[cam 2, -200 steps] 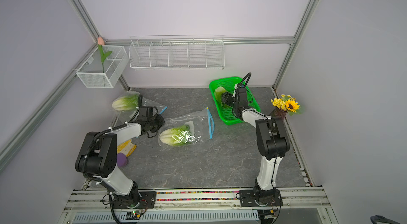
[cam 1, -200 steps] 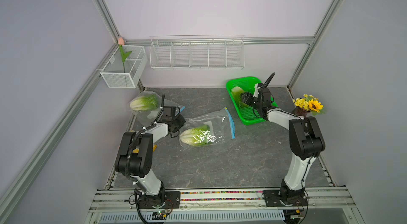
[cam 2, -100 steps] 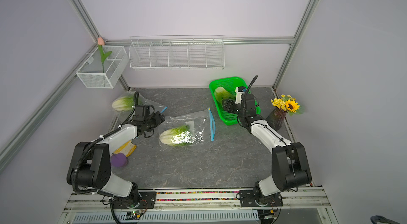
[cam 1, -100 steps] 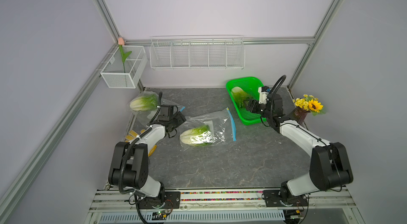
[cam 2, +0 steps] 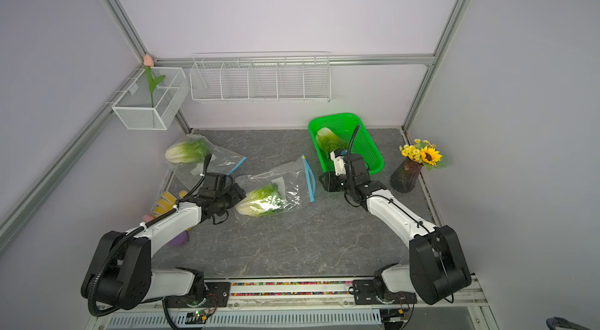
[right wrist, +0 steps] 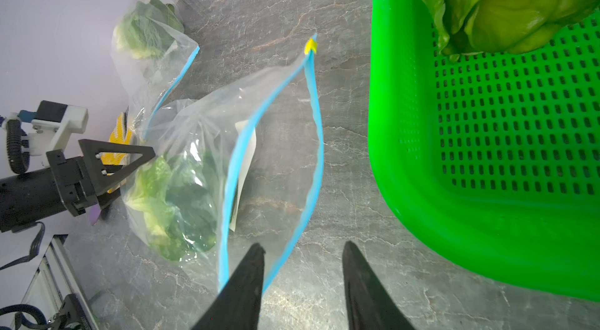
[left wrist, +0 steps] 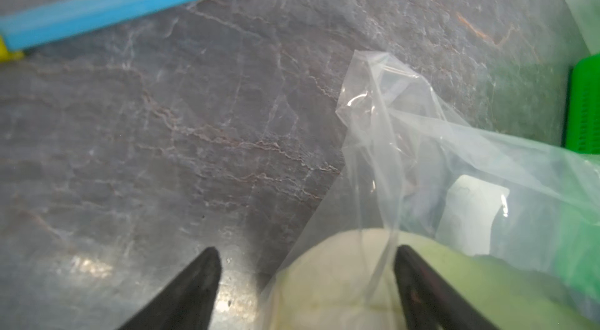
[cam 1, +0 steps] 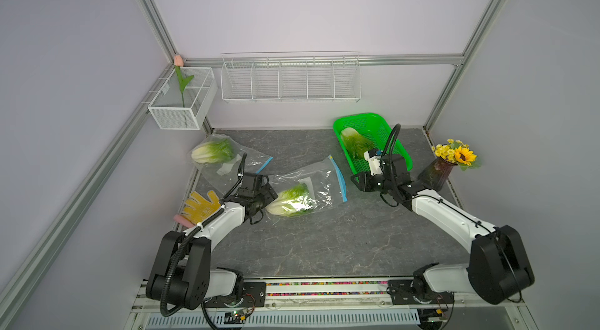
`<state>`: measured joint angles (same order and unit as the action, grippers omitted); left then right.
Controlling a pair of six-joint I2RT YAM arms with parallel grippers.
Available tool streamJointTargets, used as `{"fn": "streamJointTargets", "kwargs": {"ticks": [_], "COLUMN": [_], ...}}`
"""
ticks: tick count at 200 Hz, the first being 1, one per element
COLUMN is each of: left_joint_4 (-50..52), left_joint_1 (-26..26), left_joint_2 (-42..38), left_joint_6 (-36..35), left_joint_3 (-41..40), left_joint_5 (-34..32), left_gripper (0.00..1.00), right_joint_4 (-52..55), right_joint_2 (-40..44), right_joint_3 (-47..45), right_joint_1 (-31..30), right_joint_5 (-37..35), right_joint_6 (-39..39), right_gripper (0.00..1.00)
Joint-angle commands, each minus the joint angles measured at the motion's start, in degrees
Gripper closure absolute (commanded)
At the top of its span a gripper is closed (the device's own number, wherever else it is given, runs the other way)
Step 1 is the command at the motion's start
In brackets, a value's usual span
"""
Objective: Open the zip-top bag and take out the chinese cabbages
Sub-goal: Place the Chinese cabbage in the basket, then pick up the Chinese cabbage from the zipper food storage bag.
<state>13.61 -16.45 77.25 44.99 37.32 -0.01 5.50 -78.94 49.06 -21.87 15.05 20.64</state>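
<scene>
Clear plastic forms the zip-top bag (cam 1: 311, 182) lying mid-table on the grey stone tabletop (cam 1: 324, 240). One chinese cabbage (cam 1: 289, 203) sits inside it, white base toward the left arm. The bag's blue zip strip (cam 1: 337, 179) faces the right arm. In the right wrist view the strip bows apart into a loop, so the mouth stands open.

The left gripper (left wrist: 305, 257) is at the bag's closed end with its fingers spread. The cabbage's pale base and a fold of plastic lie between them; whether a finger touches the plastic cannot be told. The right gripper (right wrist: 302, 250) hovers just beside the mouth, fingers apart. One fingertip overlaps the blue strip in the right wrist view, and nothing is pinched.

A second bag (cam 1: 227, 166) lies at the back left corner with a second cabbage (cam 1: 212, 152) in it. A third cabbage (cam 1: 355, 143) lies bare in the green basket (cam 1: 360, 115), which stands just behind the right gripper.
</scene>
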Motion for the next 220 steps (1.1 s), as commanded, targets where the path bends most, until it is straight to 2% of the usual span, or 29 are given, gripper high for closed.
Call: {"fn": "streamJointTargets", "kwargs": {"ticks": [1,47,85,121,167,190,220], "left_joint_4": [-0.2,-0.3,-0.7,2.8,2.0,3.0,0.9], "left_joint_1": [-0.1,-0.1,-0.1,-0.1,0.1,0.5,0.5], "left_joint_2": [0.8,1.9,3.5,7.6,12.1,14.8,16.5], "left_joint_6": [1.4,-0.2,-1.9,-8.8,-20.6,-21.0,-21.0], "left_joint_3": [0.1,1.2,2.2,7.5,12.5,15.8,15.6], "left_joint_5": [-0.4,-1.3,-1.5,-1.0,-1.9,-0.6,0.1], "left_gripper": [0.37,0.64,0.85,1.00,1.00,1.00,1.00], "right_joint_4": [-0.9,-2.2,-2.3,-2.0,-1.9,-1.3,-0.1], "right_joint_2": [-2.7,-6.0,-7.5,-10.6,-15.6,-17.0,-17.5], "right_joint_3": [0.6,4.8,6.6,10.6,16.1,17.2,16.6], "right_joint_1": [-0.8,-3.0,-3.0,-2.0,0.4,0.4,0.4], "right_joint_5": [1.6,3.4,0.1,-1.4,2.0,4.0,5.2], "right_joint_6": [0.4,0.9,1.4,0.4,1.1,1.1,0.0], "right_gripper": [0.61,0.64,0.67,0.67,0.68,0.68,0.72]}}
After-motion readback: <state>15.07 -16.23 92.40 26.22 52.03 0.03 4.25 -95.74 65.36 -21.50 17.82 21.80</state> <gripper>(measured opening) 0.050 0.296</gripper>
